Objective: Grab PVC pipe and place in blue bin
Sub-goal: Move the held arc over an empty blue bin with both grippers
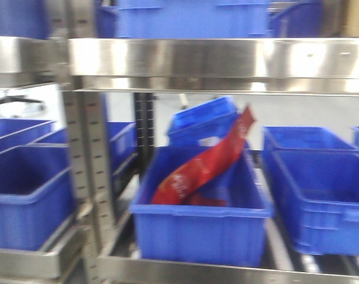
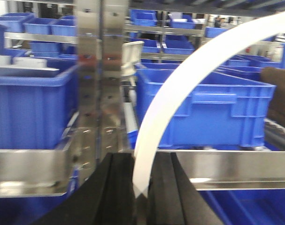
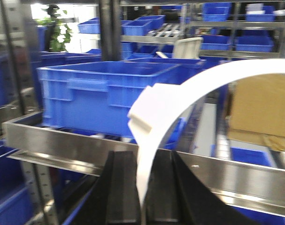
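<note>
In the left wrist view a white, gently curved plastic strip rises from between my left gripper's black jaws and arcs up to the right. The jaws are shut on its lower end. The right wrist view shows the same kind of white curved strip, with a stepped block on its left side, and my right gripper is shut on it. I cannot tell which strip, if either, is the PVC pipe. A blue bin sits mid-shelf in the front view. No gripper shows there.
A red packet leans inside the middle bin. More blue bins fill the steel shelf rack. A steel upright stands left of the middle bin. Steel shelf rails cross just beyond both grippers. A cardboard box sits at the right.
</note>
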`<state>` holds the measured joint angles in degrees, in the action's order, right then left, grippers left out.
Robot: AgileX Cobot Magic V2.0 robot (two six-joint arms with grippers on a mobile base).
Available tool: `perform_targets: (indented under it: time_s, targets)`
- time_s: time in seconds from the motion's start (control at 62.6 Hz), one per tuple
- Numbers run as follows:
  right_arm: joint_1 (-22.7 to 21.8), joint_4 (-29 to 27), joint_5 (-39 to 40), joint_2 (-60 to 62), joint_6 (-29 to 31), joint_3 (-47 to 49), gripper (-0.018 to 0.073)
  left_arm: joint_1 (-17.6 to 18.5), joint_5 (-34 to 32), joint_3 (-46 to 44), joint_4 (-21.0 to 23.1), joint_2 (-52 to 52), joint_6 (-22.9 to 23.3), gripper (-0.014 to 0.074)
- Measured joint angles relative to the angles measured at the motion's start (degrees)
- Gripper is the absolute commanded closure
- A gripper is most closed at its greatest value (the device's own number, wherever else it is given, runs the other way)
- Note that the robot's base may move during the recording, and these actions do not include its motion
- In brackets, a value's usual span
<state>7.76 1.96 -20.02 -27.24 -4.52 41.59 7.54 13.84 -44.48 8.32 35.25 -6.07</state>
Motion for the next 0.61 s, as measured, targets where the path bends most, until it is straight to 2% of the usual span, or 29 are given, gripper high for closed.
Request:
perform_targets:
  time_s: [0.607]
  targets:
    - [0.0, 0.0, 0.0, 0.0, 0.0, 0.0, 0.0727, 0.0, 0.0, 0.0, 0.0, 0.0, 0.0, 0.0707]
